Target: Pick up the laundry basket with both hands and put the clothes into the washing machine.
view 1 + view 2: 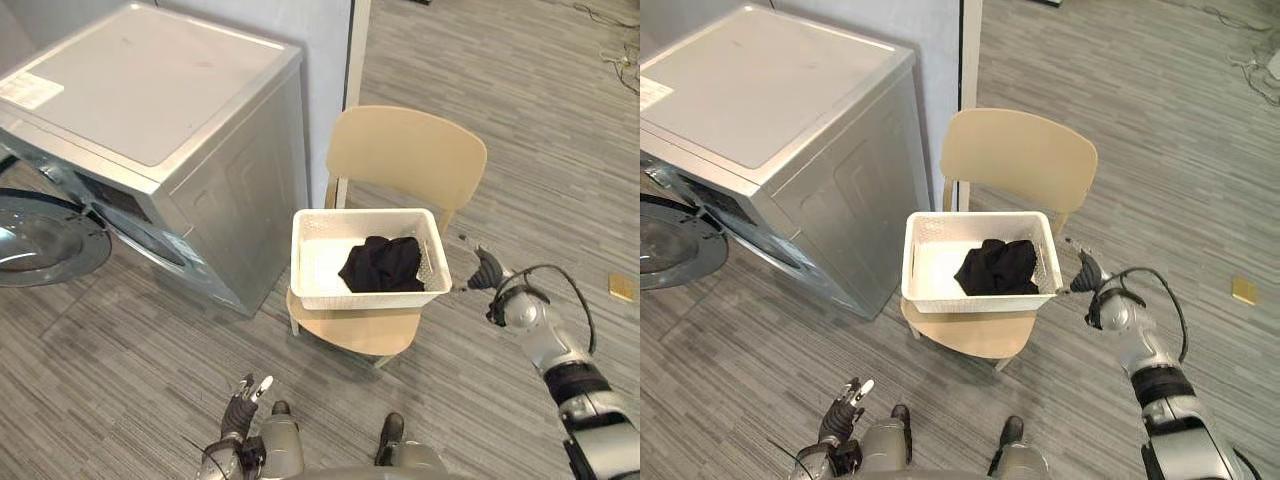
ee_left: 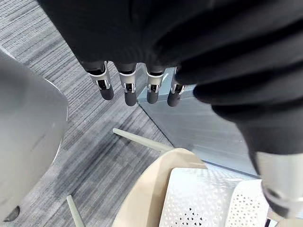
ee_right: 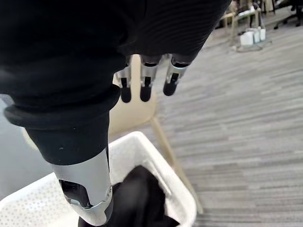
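Note:
A white perforated laundry basket (image 1: 312, 240) sits on the seat of a beige chair (image 1: 405, 155), with black clothes (image 1: 382, 264) lying slightly right of its centre. The silver washing machine (image 1: 160, 110) stands to the left, its round door (image 1: 45, 240) swung open. My right hand (image 1: 484, 271) hovers just off the basket's right rim, fingers straight and holding nothing; the right wrist view shows its fingers (image 3: 144, 87) above the basket (image 3: 142, 146). My left hand (image 1: 244, 396) is held well above the floor, well short of the basket, fingers (image 2: 128, 90) straight.
A grey wall panel stands behind the washing machine and chair. A small yellow object (image 1: 621, 287) lies on the striped grey floor at the right. Open floor surrounds the chair at front and right.

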Robot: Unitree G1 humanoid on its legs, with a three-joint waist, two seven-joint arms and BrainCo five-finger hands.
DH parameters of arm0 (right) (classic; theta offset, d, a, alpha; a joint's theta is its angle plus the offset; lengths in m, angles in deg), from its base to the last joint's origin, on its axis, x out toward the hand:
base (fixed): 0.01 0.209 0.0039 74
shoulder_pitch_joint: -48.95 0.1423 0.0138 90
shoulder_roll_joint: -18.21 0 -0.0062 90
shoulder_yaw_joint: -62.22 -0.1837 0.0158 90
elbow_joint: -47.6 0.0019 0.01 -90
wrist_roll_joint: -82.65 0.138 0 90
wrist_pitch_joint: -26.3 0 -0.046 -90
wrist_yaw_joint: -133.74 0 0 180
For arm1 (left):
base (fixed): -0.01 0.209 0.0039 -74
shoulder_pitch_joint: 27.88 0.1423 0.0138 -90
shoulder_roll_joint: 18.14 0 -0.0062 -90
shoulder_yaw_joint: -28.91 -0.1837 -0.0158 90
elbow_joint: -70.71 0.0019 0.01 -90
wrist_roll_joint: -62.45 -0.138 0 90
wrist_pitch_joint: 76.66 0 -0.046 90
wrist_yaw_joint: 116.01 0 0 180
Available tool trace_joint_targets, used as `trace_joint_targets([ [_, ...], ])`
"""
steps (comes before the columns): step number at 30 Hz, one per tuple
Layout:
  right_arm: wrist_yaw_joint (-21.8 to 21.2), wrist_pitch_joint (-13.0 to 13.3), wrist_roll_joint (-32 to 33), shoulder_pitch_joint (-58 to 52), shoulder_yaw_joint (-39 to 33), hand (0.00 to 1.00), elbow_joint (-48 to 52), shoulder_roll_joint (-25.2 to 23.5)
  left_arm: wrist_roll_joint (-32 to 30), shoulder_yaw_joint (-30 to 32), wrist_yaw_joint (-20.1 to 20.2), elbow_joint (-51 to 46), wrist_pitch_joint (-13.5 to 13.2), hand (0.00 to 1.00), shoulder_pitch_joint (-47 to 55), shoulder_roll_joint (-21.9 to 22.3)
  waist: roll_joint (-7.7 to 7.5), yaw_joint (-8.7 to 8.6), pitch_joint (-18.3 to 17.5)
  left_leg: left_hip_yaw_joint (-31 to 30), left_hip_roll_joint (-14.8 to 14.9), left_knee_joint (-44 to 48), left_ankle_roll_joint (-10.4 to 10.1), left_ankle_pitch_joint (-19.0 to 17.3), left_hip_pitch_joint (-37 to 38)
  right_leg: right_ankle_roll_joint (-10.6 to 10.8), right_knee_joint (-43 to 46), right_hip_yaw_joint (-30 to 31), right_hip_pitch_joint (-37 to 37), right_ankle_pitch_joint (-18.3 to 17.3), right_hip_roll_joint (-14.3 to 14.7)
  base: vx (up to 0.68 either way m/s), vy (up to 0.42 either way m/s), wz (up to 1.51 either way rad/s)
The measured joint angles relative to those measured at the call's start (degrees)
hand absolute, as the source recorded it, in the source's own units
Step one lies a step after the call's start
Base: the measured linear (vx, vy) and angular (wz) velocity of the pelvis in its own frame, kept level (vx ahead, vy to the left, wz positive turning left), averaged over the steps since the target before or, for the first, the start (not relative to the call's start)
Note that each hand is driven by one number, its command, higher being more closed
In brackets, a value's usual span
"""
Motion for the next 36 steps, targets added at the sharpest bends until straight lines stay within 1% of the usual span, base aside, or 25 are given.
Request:
trace_joint_targets([
  [1, 0.5, 0.0, -2.4, 4.8, 2.7, 0.00, -2.1, 0.6, -0.4, -1.0, 0.2, -0.1, -0.4, 0.00, -0.2, -0.7, 0.10, 0.13, 0.2, 0.5, -1.3, -0.3, 0.6, 0.4, -0.2, 0.2, -0.9, 0.2, -0.1, 0.9, -1.2, 0.04, 0.151, -0.05],
  [2, 0.7, 0.1, -3.2, 6.7, 4.2, 0.00, -2.9, 1.1, -0.7, -1.3, 0.2, -0.1, -0.5, 0.00, -0.4, -1.1, 0.18, 0.22, 0.3, 0.8, -1.6, -0.3, 0.6, 0.4, -0.5, 0.3, -1.0, 0.3, -0.5, 1.1, -1.5, 0.01, 0.172, -0.11],
  [3, 1.5, 0.3, -5.9, 10.1, 6.8, 0.00, -4.2, 2.0, -1.1, -1.4, 0.3, -0.1, -1.1, 0.00, -1.4, -1.3, 0.22, 1.49, 0.7, 1.2, -1.8, -0.5, 0.9, 0.5, -1.5, 0.8, -1.3, 0.9, -1.9, 1.8, -1.7, -0.02, 0.107, -0.15],
  [5, 1.7, 0.6, -9.1, 14.3, 9.7, 0.00, -6.4, 3.4, -1.1, -1.4, 0.2, -0.2, -1.4, 0.00, -3.2, -2.0, 0.08, 2.97, 1.6, 1.3, -2.1, -1.3, 1.4, 0.9, -3.3, 0.8, -1.5, 1.0, -4.0, 2.0, -1.9, -0.06, 0.049, -0.02],
  [6, 1.7, 0.6, -10.9, 17.3, 11.4, 0.00, -8.6, 3.9, -1.1, -1.4, 0.0, -0.2, -1.6, 0.00, -4.4, -2.0, 0.10, 3.30, 2.6, 1.1, -2.4, -2.2, 2.2, 1.5, -4.9, 1.1, -2.0, 0.6, -5.4, 2.3, -2.0, -0.10, 0.009, 0.20],
  [7, 1.7, 0.6, -12.2, 19.7, 13.0, 0.00, -10.5, 4.0, -1.2, -1.3, -0.1, -0.2, -1.9, 0.00, -4.9, -2.1, 0.11, 3.41, 3.9, 0.8, -2.6, -3.3, 2.5, 2.2, -5.9, 0.8, -2.6, 0.0, -6.3, 3.2, -2.0, -0.13, 0.009, 0.21],
  [8, 1.6, 0.7, -12.5, 20.5, 13.5, 0.00, -11.2, 4.2, -1.2, -1.5, -0.1, -0.3, -2.0, 0.00, -5.1, -2.1, 0.17, 3.46, 4.8, 0.6, -2.7, -3.5, 2.6, 2.6, -6.2, 0.8, -2.7, -0.3, -6.6, 3.4, -2.0, -0.13, 0.013, 0.20],
  [9, 1.6, 0.7, -12.7, 21.5, 14.3, 0.00, -12.9, 4.9, -1.4, -2.0, -0.1, -0.3, -2.0, 0.00, -5.6, -2.0, 0.17, 3.58, 6.7, 0.1, -3.1, -4.3, 2.6, 3.2, -6.4, 0.7, -2.7, -0.6, -6.7, 3.5, -2.3, -0.12, 0.016, 0.19],
  [11, 1.5, 0.4, -13.7, 21.9, 15.4, 0.00, -15.1, 6.3, -1.8, -2.5, -0.3, -0.4, -2.0, 0.00, -6.3, -2.1, -0.03, 4.40, 7.6, -0.2, -3.4, -5.2, 2.8, 4.0, -8.3, 0.6, -2.8, -1.1, -8.7, 4.2, -2.4, -0.11, 0.032, 0.15],
  [12, 1.5, 0.3, -14.1, 22.9, 16.0, 0.00, -16.5, 7.4, -1.7, -2.7, -0.4, -1.0, -2.2, 0.00, -6.7, -2.0, 0.01, 4.59, 8.7, -0.5, -3.6, -5.7, 2.8, 4.9, -9.4, 0.4, -3.3, -1.7, -9.5, 4.9, -2.4, -0.11, 0.052, 0.18],
  [13, 1.5, 0.1, -14.2, 24.5, 16.1, 0.00, -17.9, 8.4, -1.7, -2.8, -0.5, -1.5, -2.7, 0.00, -7.4, -2.1, 0.15, 4.42, 10.1, -0.9, -4.1, -6.9, 2.9, 6.3, -10.0, 0.3, -3.7, -2.1, -10.1, 5.4, -2.6, -0.09, 0.039, 0.21],
  [15, 1.5, -0.1, -14.1, 26.0, 16.1, 0.00, -19.1, 9.6, -0.8, -3.1, -0.8, -2.1, -2.9, 0.00, -8.3, -2.1, 0.16, 4.44, 11.4, -1.8, -4.3, -8.3, 2.8, 7.3, -10.6, 0.2, -3.9, -2.5, -10.9, 5.9, -2.6, -0.08, 0.018, 0.22],
  [16, 1.6, -0.2, -14.0, 27.1, 16.1, 0.00, -19.7, 10.8, -0.3, -3.5, -1.2, -2.6, -3.6, 0.00, -9.1, -2.1, 0.26, 4.40, 12.2, -2.4, -4.5, -9.4, 2.6, 8.4, -11.5, 0.0, -3.9, -3.4, -11.6, 6.1, -2.6, -0.07, 0.010, 0.26],
  [18, 1.8, -0.2, -14.0, 29.0, 16.2, 0.00, -21.0, 11.8, 0.3, -4.6, -1.2, -2.6, -4.0, 0.00, -10.4, -2.5, 0.56, 4.27, 13.6, -3.3, -4.5, -10.4, 2.6, 9.5, -11.9, -0.2, -3.9, -4.1, -12.1, 6.2, -2.4, -0.05, 0.005, 0.20],
  [20, 2.1, -0.2, -14.0, 31.5, 17.4, 0.00, -22.7, 12.4, 0.9, -5.9, -1.0, -2.6, -4.4, 0.00, -11.2, -3.1, 0.60, 4.30, 14.2, -3.4, -4.5, -11.3, 2.5, 10.6, -13.2, -0.3, -3.9, -4.3, -13.7, 6.5, -2.4, -0.04, 0.010, 0.07],
  [23, 2.5, -0.1, -14.1, 34.0, 18.7, 0.00, -24.5, 13.4, 3.7, -7.9, 0.0, -2.6, -4.7, 0.00, -12.6, -3.6, 0.72, 4.61, 14.8, -3.4, -4.6, -12.8, 2.5, 12.0, -14.9, -0.6, -4.5, -4.3, -15.7, 7.4, -2.3, -0.01, 0.004, 0.01],
  [25, 2.6, -0.1, -14.1, 35.1, 20.6, 0.00, -25.2, 14.0, 4.6, -8.2, 0.0, -2.7, -5.4, 0.00, -13.9, -3.7, 0.78, 4.61, 15.5, -3.4, -4.6, -13.2, 2.3, 12.3, -15.6, -0.6, -4.5, -4.3, -16.6, 7.6, -2.3, 0.00, 0.000, 0.00],
  [29, 3.5, -0.1, -14.0, 36.7, 22.5, 0.00, -25.3, 14.2, 6.2, -8.8, -0.1, -2.7, -5.8, 0.00, -16.0, -3.7, 0.81, 4.70, 15.6, -3.2, -4.6, -14.2, 2.4, 13.1, -17.1, -0.8, -4.6, -3.6, -19.0, 8.2, -2.3, -0.01, -0.003, -0.08],
  [31, 3.8, -0.1, -13.8, 37.7, 24.5, 0.00, -25.8, 14.2, 8.3, -9.5, -0.1, -3.2, -6.3, 0.00, -17.2, -3.8, 0.82, 4.77, 16.0, -3.2, -4.4, -14.6, 2.3, 13.4, -18.1, -0.9, -4.9, -3.5, -20.1, 8.6, -2.0, 0.00, -0.008, -0.07],
  [34, 4.0, -0.1, -12.4, 39.2, 25.3, 0.00, -26.1, 14.5, 10.7, -10.0, -0.1, -4.5, -6.5, 0.00, -18.5, -3.7, 0.82, 5.02, 16.6, -3.3, -4.1, -15.1, 2.0, 14.0, -19.9, -1.0, -5.8, -3.5, -21.8, 9.1, -1.5, 0.00, -0.007, -0.02],
  [36, 5.1, -0.2, -12.0, 40.4, 25.8, 0.00, -26.1, 15.0, 11.7, -10.3, 0.0, -4.8, -6.6, 0.00, -19.5, -3.6, 0.77, 5.28, 17.3, -3.4, -3.9, -15.4, 2.1, 14.5, -20.4, -1.2, -6.4, -3.6, -22.2, 9.5, -1.1, 0.00, 0.000, 0.00],
])
